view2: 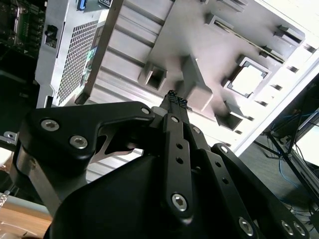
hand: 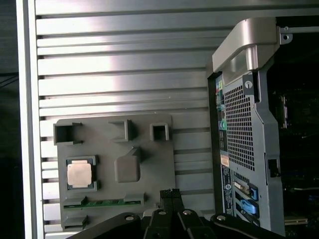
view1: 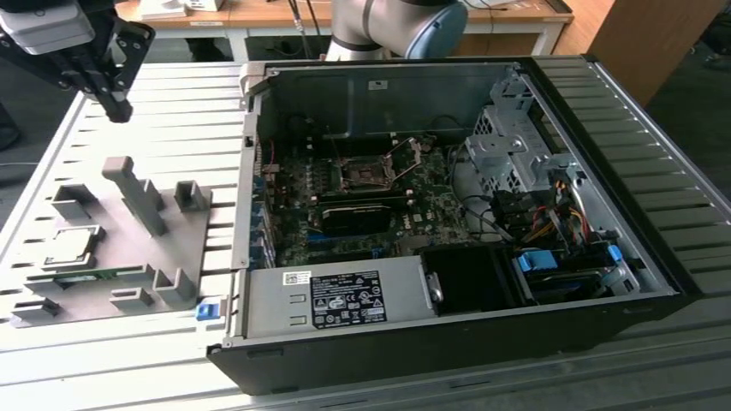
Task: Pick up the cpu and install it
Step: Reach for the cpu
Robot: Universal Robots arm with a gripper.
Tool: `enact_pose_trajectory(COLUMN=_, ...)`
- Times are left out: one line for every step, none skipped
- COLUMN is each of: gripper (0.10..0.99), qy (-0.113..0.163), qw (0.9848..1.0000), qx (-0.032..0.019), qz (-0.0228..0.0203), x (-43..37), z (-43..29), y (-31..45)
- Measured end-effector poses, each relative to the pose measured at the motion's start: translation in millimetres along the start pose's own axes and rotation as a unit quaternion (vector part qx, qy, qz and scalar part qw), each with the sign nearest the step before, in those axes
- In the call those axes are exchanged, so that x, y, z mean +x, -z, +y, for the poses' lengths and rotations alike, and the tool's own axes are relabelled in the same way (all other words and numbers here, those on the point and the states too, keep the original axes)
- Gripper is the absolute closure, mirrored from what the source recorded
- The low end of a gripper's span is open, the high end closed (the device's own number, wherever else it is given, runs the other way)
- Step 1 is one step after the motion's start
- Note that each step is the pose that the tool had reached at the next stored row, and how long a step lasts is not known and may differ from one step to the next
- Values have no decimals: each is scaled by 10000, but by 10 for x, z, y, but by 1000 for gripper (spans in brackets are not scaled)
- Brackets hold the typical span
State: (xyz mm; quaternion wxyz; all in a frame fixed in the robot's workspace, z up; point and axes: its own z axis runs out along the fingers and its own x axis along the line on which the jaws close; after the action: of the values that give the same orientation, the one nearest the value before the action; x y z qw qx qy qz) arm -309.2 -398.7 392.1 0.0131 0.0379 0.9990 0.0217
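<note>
**Gripper (view2: pixel 175 99) hangs empty, well apart from the cpu (hand: pixel 79 174)**

The cpu lies flat in a square pocket of the grey fixture plate (hand: pixel 102 147), on the half of the plate farther from the computer case (view1: pixel 377 98). Its top is pale, shiny metal with a thin green rim. Being square it has no long axis, and its edges run parallel to the plate's edges.

A narrow green circuit strip (hand: pixel 102 202) sits in a slot just beside the pocket. The plate rests on the slatted metal table (view1: pixel 183 111), next to the case.

In the exterior view the gripper is raised over the plate's far end. The cpu lies below it, nearer the camera and slightly towards the exterior view's left.

Both wrist views show the fingertips pressed together with nothing between them (no contact with anything). The black socket (view1: pixel 363 174) inside the case has its metal frame raised.
</note>
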Motion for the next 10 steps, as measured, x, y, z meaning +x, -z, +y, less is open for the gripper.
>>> enact_pose_trajectory(gripper=980, qy=0, qw=10000, qx=0, qz=0, x=10, z=-1, y=0)
enact_pose_trajectory(gripper=980, qy=0, qw=10000, qx=0, qz=0, x=19, z=-1, y=1)
enact_pose_trajectory(gripper=980, qy=0, qw=10000, qx=0, qz=0, x=29, z=-2, y=1)
enact_pose_trajectory(gripper=980, qy=0, qw=10000, qx=0, qz=0, x=39, z=-3, y=0)
enact_pose_trajectory(gripper=980, qy=0, qw=10000, qx=0, qz=0, x=50, z=-4, y=1)
enact_pose_trajectory(gripper=980, qy=0, qw=10000, qx=0, qz=0, x=60, z=-4, y=1)
enact_pose_trajectory(gripper=980, qy=0, qw=10000, qx=0, qz=0, x=71, z=-5, y=1)
enact_pose_trajectory(gripper=980, qy=0, qw=10000, qx=0, qz=0, x=81, z=-6, y=1)
enact_pose_trajectory(gripper=980, qy=0, qw=10000, qx=0, qz=0, x=91, z=-7, y=2)
enact_pose_trajectory(gripper=980, qy=0, qw=10000, qx=1, qz=0, x=102, z=-8, y=2)
